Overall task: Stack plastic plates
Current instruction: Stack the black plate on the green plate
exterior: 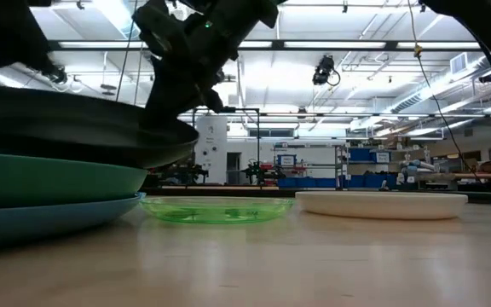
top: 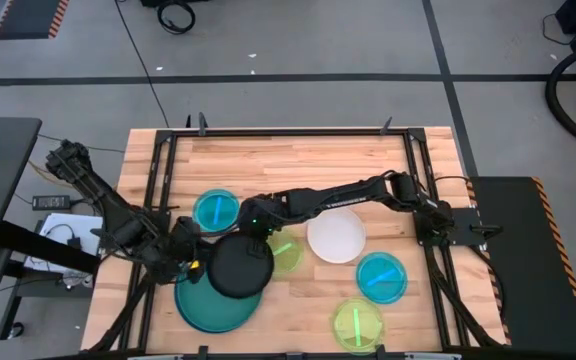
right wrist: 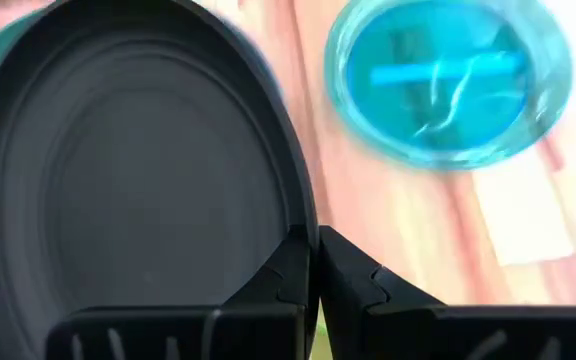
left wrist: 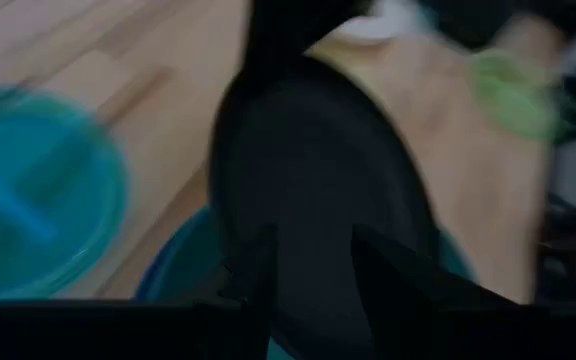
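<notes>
A black plate [top: 238, 266] sits over a teal plate [top: 208, 305]; the low view shows a blue plate [exterior: 49, 220] under the teal plate [exterior: 49, 179]. My right gripper [top: 258, 228] is shut on the black plate's far right rim. My left gripper [top: 194, 262] stands open at its left rim. A white plate [top: 336, 237], two cyan plates [top: 215, 210] [top: 381, 277] and two lime-green plates [top: 286, 254] [top: 356, 323] lie flat on the table. My right gripper pinches the black plate's rim [right wrist: 296, 222] between its two fingers. It comes slanting down from the table's far right. The plate hangs over the teal plate; whether it rests on it I cannot tell. My left gripper's open fingers [left wrist: 258, 275] stand at the black plate's near-left rim [left wrist: 313, 300]; whether they touch it I cannot tell.
The wooden table [top: 298, 160] has a black frame along its edges and bare wood along its far side. The lime-green plate [exterior: 216, 209] and white plate [exterior: 382, 203] lie just right of the stack in the low view.
</notes>
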Robot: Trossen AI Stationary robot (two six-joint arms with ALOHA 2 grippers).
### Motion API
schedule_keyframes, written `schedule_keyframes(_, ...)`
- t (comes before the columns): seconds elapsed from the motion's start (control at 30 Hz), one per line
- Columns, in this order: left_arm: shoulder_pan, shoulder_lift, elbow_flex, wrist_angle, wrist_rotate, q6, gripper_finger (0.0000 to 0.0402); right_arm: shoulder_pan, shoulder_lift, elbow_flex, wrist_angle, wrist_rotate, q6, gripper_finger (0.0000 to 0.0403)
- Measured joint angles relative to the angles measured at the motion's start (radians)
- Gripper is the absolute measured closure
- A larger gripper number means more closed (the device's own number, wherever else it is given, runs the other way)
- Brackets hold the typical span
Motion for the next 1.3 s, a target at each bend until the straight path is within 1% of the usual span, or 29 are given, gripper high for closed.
schedule_keyframes(0.07, 0.027, 0.035, 0.000, -0.035, 0.004, -0.059, 0.0265, 0.001, -0.007, 0.000, -0.004, 0.018, -0.010, 0.0385)
schedule_keyframes(0.13, 0.064, 0.065, 0.001, -0.057, 0.029, -0.091, 0.0265, 0.000, -0.009, 0.000, -0.008, 0.031, -0.016, 0.0385)
schedule_keyframes(0.23, 0.115, 0.090, 0.000, -0.069, 0.064, -0.089, 0.0265, -0.005, -0.013, -0.002, -0.016, 0.028, -0.031, 0.0385)
schedule_keyframes(0.4, 0.168, 0.094, 0.000, -0.073, 0.135, -0.076, 0.0265, -0.006, -0.019, 0.000, -0.012, 0.022, -0.051, 0.0385)
schedule_keyframes(0.5, 0.175, 0.092, 0.000, -0.069, 0.144, -0.060, 0.0265, -0.009, -0.019, 0.000, -0.026, 0.019, -0.061, 0.0385)
schedule_keyframes(0.63, 0.184, 0.092, 0.000, -0.067, 0.182, -0.038, 0.0268, -0.007, -0.019, 0.000, -0.023, 0.020, -0.062, 0.0385)
schedule_keyframes(0.8, 0.199, 0.092, 0.000, -0.068, 0.214, -0.033, 0.0292, -0.008, -0.018, -0.001, -0.017, 0.018, -0.058, 0.0384)
schedule_keyframes(1.07, 0.199, 0.092, 0.001, -0.072, 0.223, -0.029, 0.0358, -0.007, -0.017, -0.002, 0.007, 0.013, -0.009, 0.0368)
schedule_keyframes(1.17, 0.199, 0.092, 0.000, -0.085, 0.226, -0.032, 0.0383, -0.003, -0.017, -0.002, 0.016, 0.006, 0.002, 0.0353)
schedule_keyframes(1.3, 0.199, 0.092, 0.000, -0.068, 0.227, -0.028, 0.0385, 0.000, -0.019, -0.002, 0.047, -0.024, -0.012, 0.0315)
